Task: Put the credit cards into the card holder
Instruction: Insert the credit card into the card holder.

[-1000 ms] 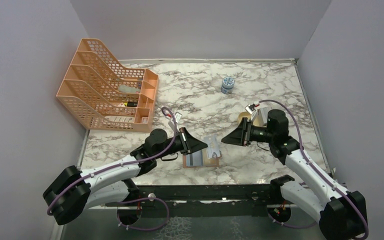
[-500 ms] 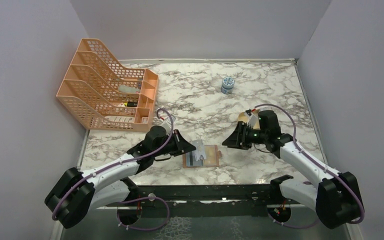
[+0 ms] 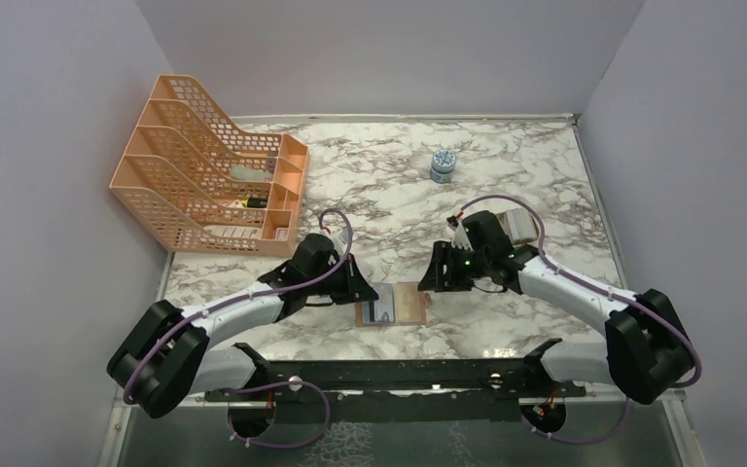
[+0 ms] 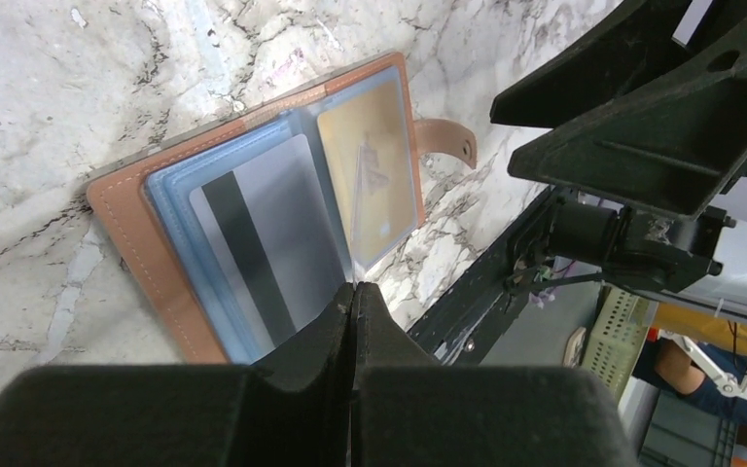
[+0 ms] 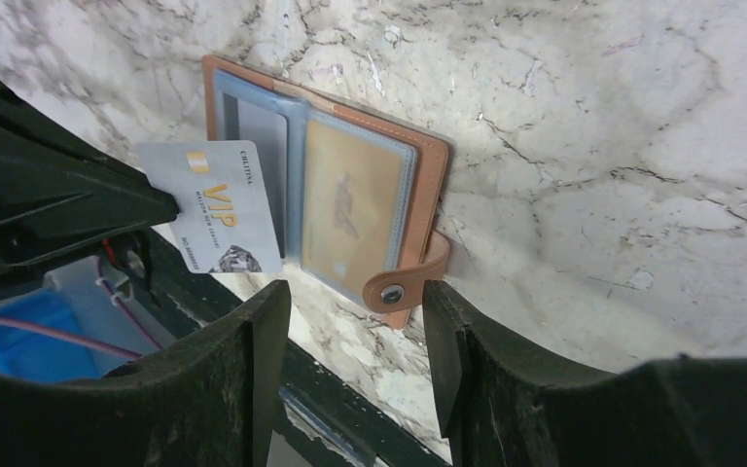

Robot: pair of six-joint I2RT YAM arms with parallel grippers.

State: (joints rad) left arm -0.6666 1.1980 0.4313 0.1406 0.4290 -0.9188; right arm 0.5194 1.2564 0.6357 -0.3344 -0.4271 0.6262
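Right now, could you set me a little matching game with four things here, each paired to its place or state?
1 grey card
2 gold card
3 strap
4 right pincer

A open, holding nothing
B inside a clear sleeve of the card holder
C pinched by the left pincer
D undone, sticking out past the holder's edge

Pairs: 1-C, 2-B, 3-D, 4-A

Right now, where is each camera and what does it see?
Top external: high behind the robot, looking down at the table; left gripper and right gripper show.
Left wrist: above the open card holder, looking down; its gripper pinches a grey card.
Right wrist: looks down past the open right gripper.
All share the card holder.
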